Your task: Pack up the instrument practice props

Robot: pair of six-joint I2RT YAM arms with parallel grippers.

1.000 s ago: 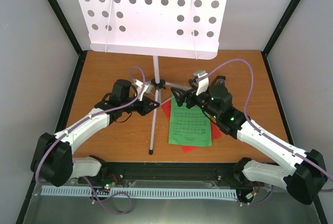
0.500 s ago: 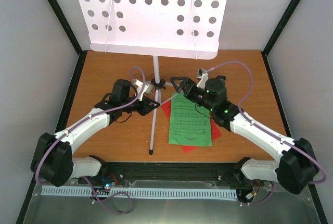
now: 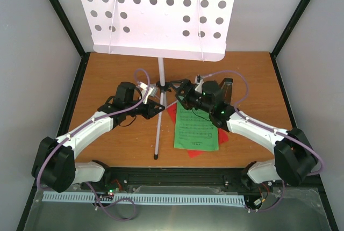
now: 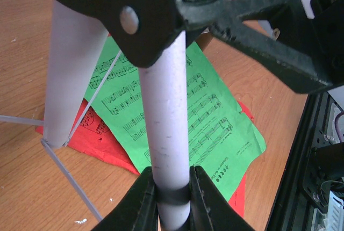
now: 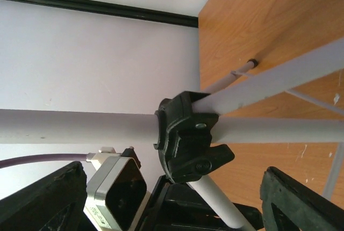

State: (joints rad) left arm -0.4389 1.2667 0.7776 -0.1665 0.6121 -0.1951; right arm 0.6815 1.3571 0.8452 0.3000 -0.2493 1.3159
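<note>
The music stand rises at the back, its perforated desk over a thin pole and tripod legs. My left gripper is shut on the near tripod leg; its fingers clamp the white tube. My right gripper is open, its jaws on either side of the black tripod hub without touching it. The green music sheet lies on the red one, under the right arm. The black metronome stands behind the right wrist, mostly hidden.
The wooden table is boxed in by pale walls with black frame rails along its sides. A thin silver leg crosses low over the wood. The two grippers are close together at the hub.
My right arm has swung left from over the sheets to the stand's hub, and its jaws have narrowed slightly. The left arm has kept its grip without moving.
</note>
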